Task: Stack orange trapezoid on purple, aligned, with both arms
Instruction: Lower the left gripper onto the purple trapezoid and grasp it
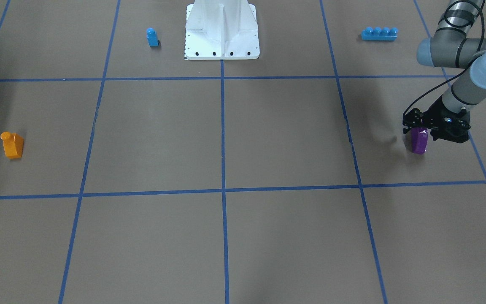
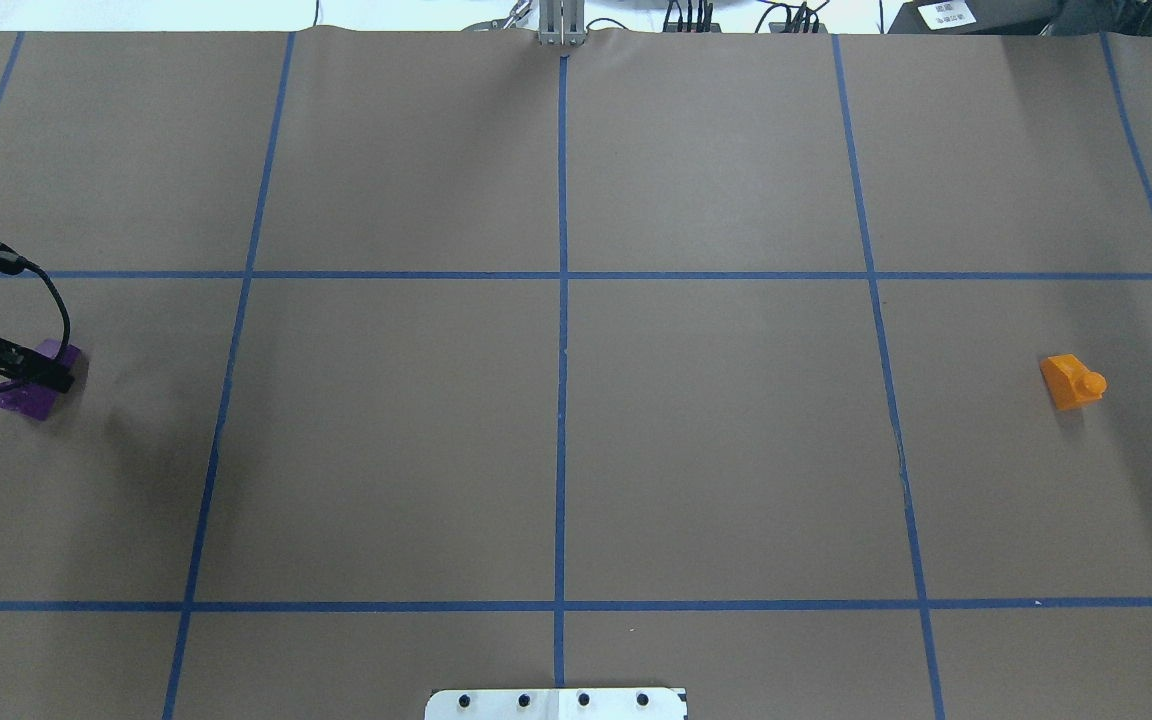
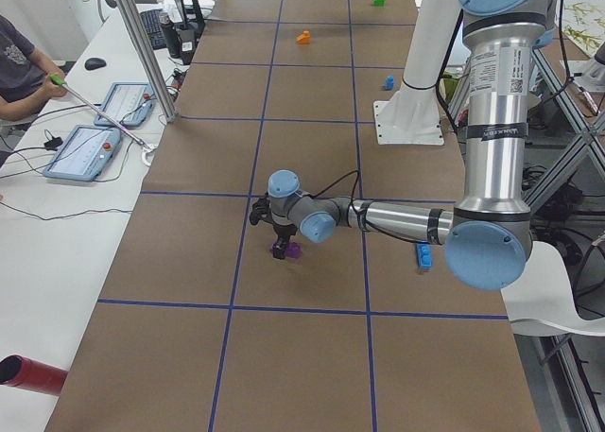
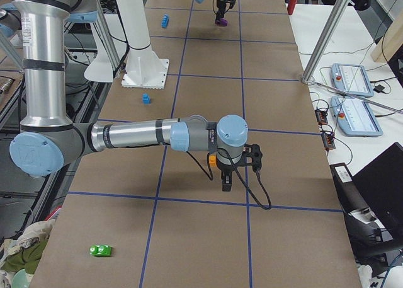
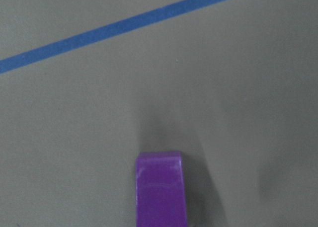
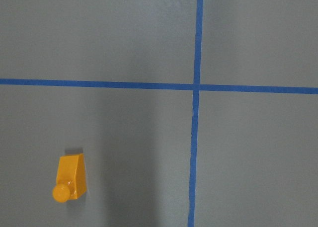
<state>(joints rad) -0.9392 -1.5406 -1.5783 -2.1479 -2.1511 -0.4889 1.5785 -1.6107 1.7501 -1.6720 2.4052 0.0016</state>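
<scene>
The purple block (image 1: 419, 143) stands at the table's end on my left arm's side; it also shows in the overhead view (image 2: 21, 400) and low in the left wrist view (image 5: 161, 192). My left gripper (image 1: 420, 133) points down over it and is still wide open, just starting to close, at or just above the paper. The orange trapezoid (image 1: 13, 145) stands free at the opposite end, stud on top, also in the overhead view (image 2: 1069, 382) and at the lower left of the right wrist view (image 6: 72, 177). My right gripper (image 4: 225, 181) hovers beside it; I cannot tell whether it is open or shut.
A small blue single-stud block (image 1: 152, 37) stands beside the white robot base (image 1: 222, 29). A long blue four-stud brick (image 1: 379, 33) lies behind my left arm. A green block (image 4: 99, 250) lies at the right end. Blue tape lines grid the brown paper.
</scene>
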